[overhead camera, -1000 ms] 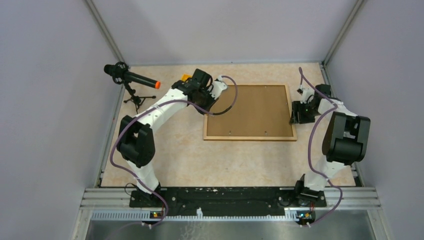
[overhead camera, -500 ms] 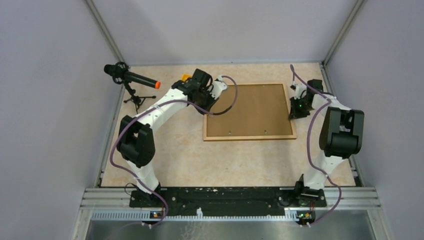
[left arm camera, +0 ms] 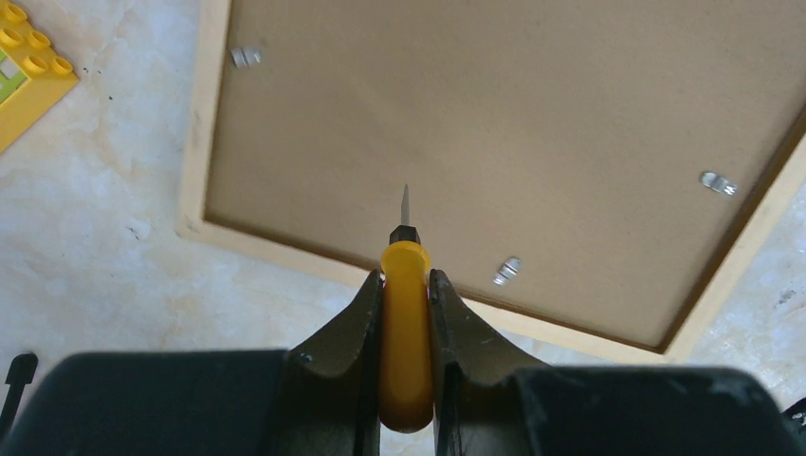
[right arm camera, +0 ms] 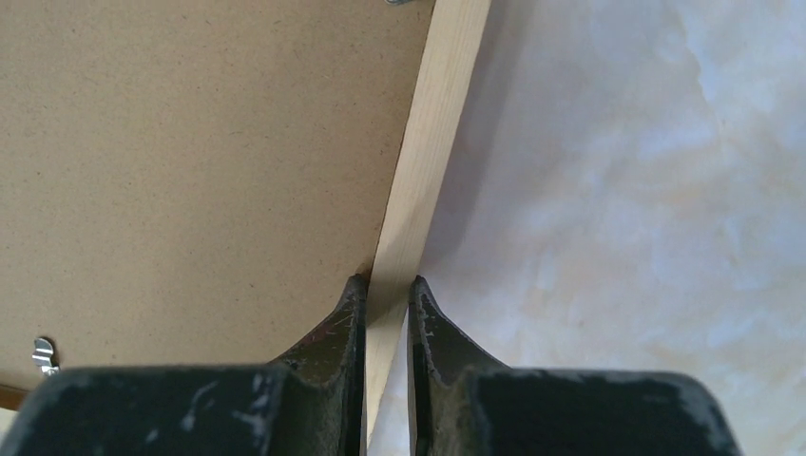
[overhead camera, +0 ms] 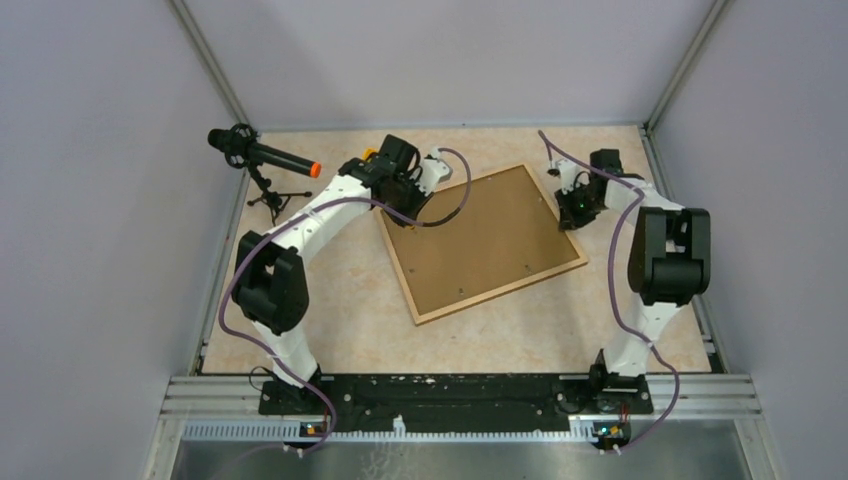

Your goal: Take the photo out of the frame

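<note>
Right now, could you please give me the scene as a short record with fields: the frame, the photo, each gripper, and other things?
frame: lies back up, askew on the table
photo: not visible, the fibreboard back hides it
metal tabs: several on the back, near the rim
left gripper: shut on a yellow-handled screwdriver, tip over the frame's back, contact unclear
right gripper: shut on the frame's wooden rim
other: microphone on a small tripod, yellow toy brick
</note>
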Controlling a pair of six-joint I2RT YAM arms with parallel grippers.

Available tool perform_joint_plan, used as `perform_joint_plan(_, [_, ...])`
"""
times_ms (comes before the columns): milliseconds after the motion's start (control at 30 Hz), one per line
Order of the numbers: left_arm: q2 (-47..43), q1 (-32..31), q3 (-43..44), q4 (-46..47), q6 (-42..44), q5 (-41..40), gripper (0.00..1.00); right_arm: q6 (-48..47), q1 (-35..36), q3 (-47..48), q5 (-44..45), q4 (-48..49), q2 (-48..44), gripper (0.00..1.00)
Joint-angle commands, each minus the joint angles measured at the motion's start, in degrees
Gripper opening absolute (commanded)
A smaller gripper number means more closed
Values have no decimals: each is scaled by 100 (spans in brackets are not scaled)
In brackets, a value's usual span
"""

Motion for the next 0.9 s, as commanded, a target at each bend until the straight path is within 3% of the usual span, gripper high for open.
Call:
perform_joint_plan(0, [-244,19,259,-20,-12,154,0,-1031,309,122,-115,-314,299,0])
perform_joint_plan(267, [-199,26,230,-11,32,-86,0,-1409,851,693,122,-93,484,0])
perform_joint_plan(533, [-274,95,-16,-54,278,-338,0,-1411,956,2846,291,-517,1501,1])
perform_joint_plan(600, [-304,98,-101,-59,304,-348,0,-1246,989,3423,314,-606,1733,10])
perform_joint_plan(733, [-348,95,-249,-32,378,-410,0,-504,998,4333,277,-819,1915,40])
perform_joint_plan(867, [-413,87,-405,27,539,-677,0,330,882,4095,-27,-838,1407,60])
